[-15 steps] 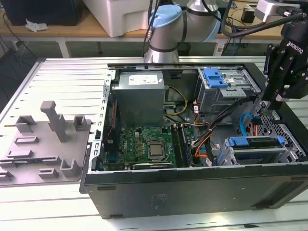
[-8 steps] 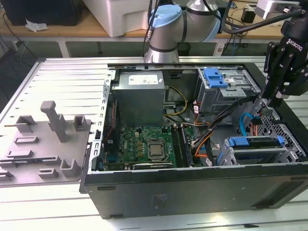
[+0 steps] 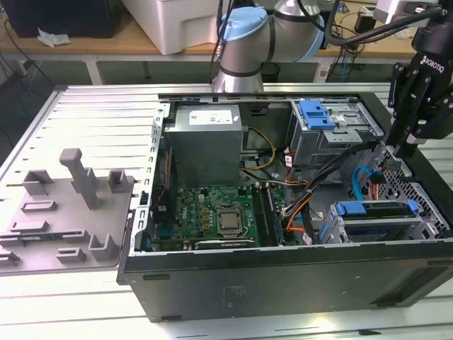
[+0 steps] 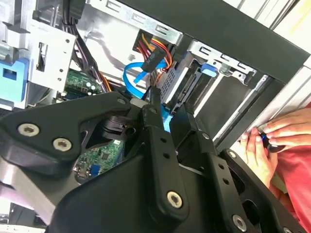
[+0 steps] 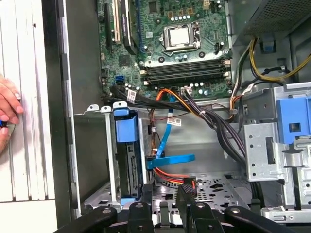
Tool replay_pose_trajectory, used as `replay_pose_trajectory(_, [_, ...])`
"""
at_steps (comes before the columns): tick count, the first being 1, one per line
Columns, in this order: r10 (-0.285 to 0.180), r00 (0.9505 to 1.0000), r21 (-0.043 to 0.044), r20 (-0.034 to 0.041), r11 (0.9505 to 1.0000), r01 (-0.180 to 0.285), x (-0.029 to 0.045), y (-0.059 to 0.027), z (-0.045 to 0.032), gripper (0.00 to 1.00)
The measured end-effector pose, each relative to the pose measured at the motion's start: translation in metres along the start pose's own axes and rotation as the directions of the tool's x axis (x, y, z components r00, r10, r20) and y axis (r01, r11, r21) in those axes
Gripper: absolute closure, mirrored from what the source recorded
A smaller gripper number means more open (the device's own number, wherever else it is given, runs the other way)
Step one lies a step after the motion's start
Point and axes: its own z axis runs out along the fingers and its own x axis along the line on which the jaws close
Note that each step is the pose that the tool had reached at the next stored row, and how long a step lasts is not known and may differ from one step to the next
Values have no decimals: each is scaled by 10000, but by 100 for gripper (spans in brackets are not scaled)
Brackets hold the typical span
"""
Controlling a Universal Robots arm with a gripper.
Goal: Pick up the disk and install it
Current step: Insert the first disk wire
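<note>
- Gripper (image 3: 409, 147): one, black, on the one arm (image 3: 248, 39). It hangs over the end of the open computer case (image 3: 283, 280) on the exterior view's right.
- Fingers (image 5: 146, 192): two, spread apart with nothing between them, so the end effector is released and empty.
- Disk (image 3: 375, 210): one, in its blue carrier. It is seated in the drive cage (image 3: 338, 230) at the case's near corner on the exterior view's right. In the first wrist view the carrier's blue tab stands at the cage mouth, just beside the fingers and apart from them.
- Bare blue bracket (image 3: 316, 113): one, on the upper drive bay along the case's far edge, well apart from the disk.
- Grey metal box (image 3: 205, 138): one, with a white sticker, against the case's far edge.
- Motherboard (image 3: 205, 212): one, on the case floor, with one processor socket (image 3: 230, 219).
- Blue flat cable (image 3: 364, 177): one loop counted, between the upper bay and the cage.
- Grey fixture plate (image 3: 64, 212): one, on the worktop outside the case, at the exterior view's left.
- Person's hand (image 5: 7, 104): resting on the worktop outside the case wall beside the cage.
</note>
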Motion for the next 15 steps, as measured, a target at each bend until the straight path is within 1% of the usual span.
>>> replay_pose_trajectory(2, [32, 10000, -4, -20, 10000, -32, -22, -9, 0, 65])
replay_pose_trajectory(4, [76, 10000, -8, -59, 10000, -76, -50, -21, 5, 65])
replay_pose_trajectory(7, [146, 9998, -13, -160, 9999, -147, -91, -46, 15, 65])
replay_pose_trajectory(9, [194, 9996, -19, -198, 9998, -194, -105, -64, 21, 65])
replay_pose_trajectory(10, [290, 9993, -31, -217, 9996, -291, -110, -81, 26, 65])
replay_pose_trajectory(13, [688, 9974, -94, -215, 9976, -690, -116, -97, 47, 65])
replay_pose_trajectory(15, [1043, 9943, -151, -210, 9944, -1047, -119, -98, 63, 65])
